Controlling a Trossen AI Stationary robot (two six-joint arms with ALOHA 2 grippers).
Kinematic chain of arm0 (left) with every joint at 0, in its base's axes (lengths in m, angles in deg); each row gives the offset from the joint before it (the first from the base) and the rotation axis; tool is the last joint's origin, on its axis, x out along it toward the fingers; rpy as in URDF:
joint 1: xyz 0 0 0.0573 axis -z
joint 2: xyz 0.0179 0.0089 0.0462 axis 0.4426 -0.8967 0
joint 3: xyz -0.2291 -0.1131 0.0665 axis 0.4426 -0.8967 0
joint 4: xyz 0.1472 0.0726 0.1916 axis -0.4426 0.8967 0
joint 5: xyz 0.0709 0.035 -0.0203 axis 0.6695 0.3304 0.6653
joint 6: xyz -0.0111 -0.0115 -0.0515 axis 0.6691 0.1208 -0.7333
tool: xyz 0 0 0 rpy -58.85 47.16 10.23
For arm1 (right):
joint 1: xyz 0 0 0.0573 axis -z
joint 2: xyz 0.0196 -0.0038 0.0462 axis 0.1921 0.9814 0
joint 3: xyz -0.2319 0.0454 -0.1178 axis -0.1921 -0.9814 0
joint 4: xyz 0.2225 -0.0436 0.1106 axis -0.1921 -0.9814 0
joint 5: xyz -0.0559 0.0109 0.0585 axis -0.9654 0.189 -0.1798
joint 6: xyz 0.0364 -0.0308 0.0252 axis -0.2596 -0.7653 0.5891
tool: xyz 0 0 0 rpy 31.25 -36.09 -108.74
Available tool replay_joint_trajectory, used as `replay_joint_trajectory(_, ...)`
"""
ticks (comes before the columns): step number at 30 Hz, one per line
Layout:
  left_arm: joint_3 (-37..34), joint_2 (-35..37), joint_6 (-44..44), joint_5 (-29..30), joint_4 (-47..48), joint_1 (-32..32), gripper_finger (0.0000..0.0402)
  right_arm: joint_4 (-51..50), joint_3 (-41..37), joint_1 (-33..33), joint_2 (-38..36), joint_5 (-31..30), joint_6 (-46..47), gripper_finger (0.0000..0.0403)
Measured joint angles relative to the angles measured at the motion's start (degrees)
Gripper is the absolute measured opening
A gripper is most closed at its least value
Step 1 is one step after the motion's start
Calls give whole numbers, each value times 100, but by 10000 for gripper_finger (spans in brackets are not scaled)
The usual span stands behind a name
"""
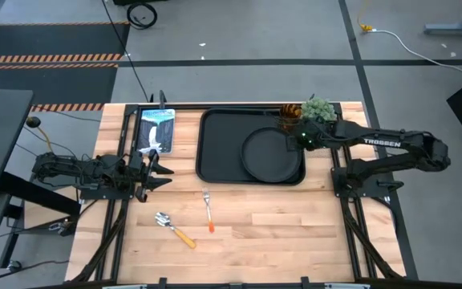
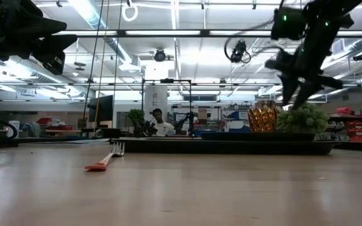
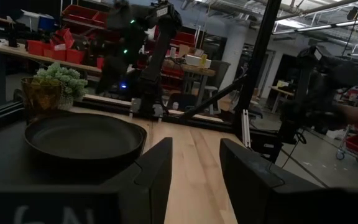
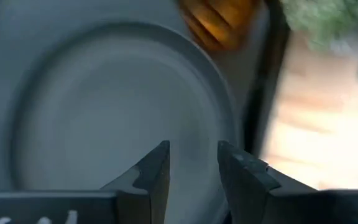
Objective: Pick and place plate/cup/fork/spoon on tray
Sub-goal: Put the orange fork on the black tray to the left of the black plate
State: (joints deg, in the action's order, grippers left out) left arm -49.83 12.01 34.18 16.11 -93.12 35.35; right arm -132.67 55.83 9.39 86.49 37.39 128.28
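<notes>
The black tray (image 1: 215, 148) lies at the table's far middle. The round black plate (image 1: 269, 154) lies in its right half and also shows in the left wrist view (image 3: 82, 137). The amber cup (image 1: 291, 112) stands in the tray's far right corner. The fork (image 1: 208, 210) and the spoon (image 1: 173, 229) lie flat on the wood nearer the front. My right gripper (image 4: 193, 168) is open and empty, raised above the plate's far right rim, near the cup. My left gripper (image 3: 194, 177) is open and empty, left of the tray.
A small green potted plant (image 1: 318, 108) stands just right of the cup, outside the tray. A blue-and-white packet (image 1: 156, 128) lies left of the tray. A person (image 2: 161, 125) sits far behind the table. Bare wood spreads around the fork and spoon.
</notes>
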Motion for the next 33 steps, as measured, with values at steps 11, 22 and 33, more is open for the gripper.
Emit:
replay_joint_trajectory(11,-1,-2,-1,0,0,0,142,2437,127,-1834,1133,-615,420,138)
replay_joint_trajectory(22,-2,-2,-344,-2,0,15,142,2370,2043,-2772,3207,-1021,485,138)
replay_joint_trajectory(33,0,-2,-549,-1,2,8,142,1504,4510,-3020,5197,-1007,527,138)
